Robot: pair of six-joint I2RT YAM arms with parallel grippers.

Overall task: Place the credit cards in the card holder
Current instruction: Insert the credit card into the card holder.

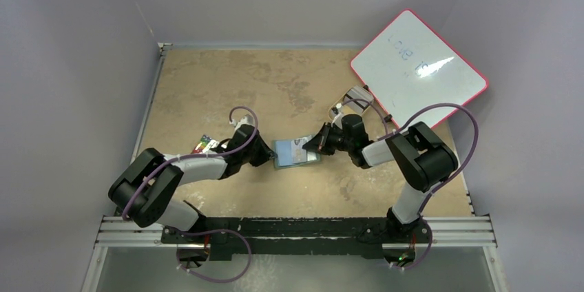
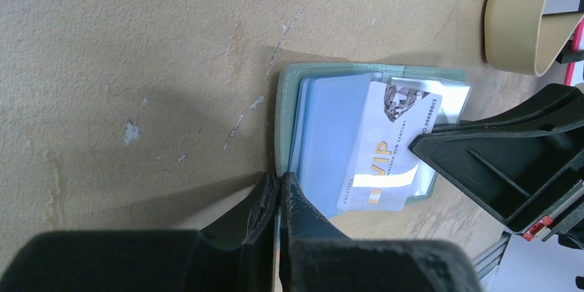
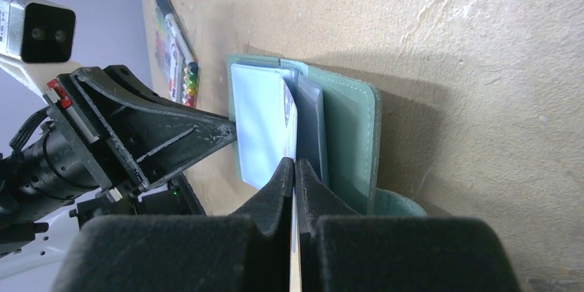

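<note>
Card holder (image 2: 283, 127) open, 1 VIP card (image 2: 386, 158) across its sleeves (image 2: 324, 133)

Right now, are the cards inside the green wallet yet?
Not quite. Done: the card holder lies open on the table. In hand: the left fingers pinch its edge while the right fingers hold a white VIP card, angled among the clear sleeves, much of it sticking out. Left: pushing it fully in. No other loose cards show.
</note>
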